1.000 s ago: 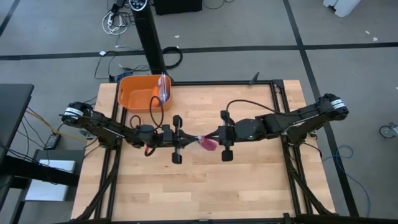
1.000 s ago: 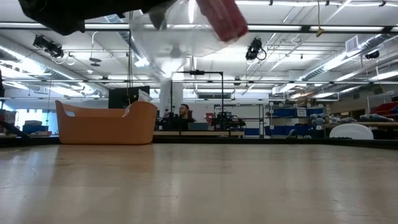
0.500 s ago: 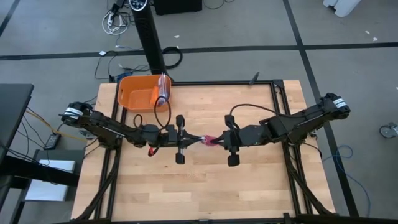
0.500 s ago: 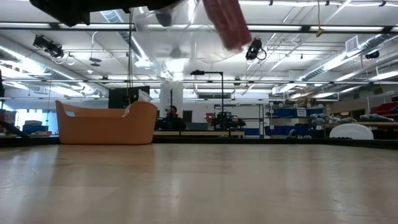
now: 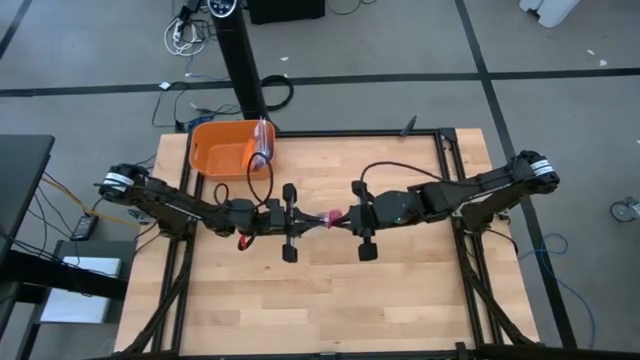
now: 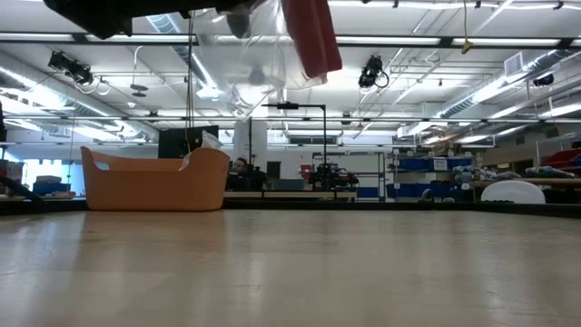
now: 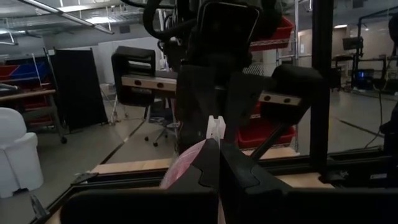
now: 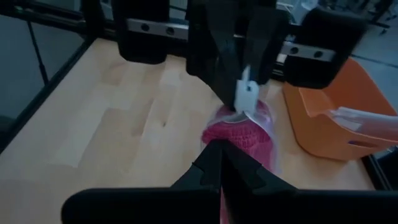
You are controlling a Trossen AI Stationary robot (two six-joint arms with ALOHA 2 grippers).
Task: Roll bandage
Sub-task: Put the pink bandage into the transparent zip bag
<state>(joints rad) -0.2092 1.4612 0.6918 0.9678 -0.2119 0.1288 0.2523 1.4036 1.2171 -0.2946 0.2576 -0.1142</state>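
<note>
The bandage (image 5: 333,218) is magenta-pink, inside a clear, colourless plastic bag (image 6: 250,68). Both arms' tools, left tool (image 5: 303,222) and right tool (image 5: 345,217), are black. The tub (image 5: 225,150) is orange. The tabletop (image 5: 330,290) is pale wood planks, framed in black.

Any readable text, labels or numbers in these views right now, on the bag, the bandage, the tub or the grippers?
None can be read.
Clear plastic bag: no print visible.
Bandage: plain magenta, no label.
Orange tub: no marking visible.
Left gripper and right gripper: dark, both shut on the bag, no lettering.
Background shelves and bins: too small and blurred.
</note>
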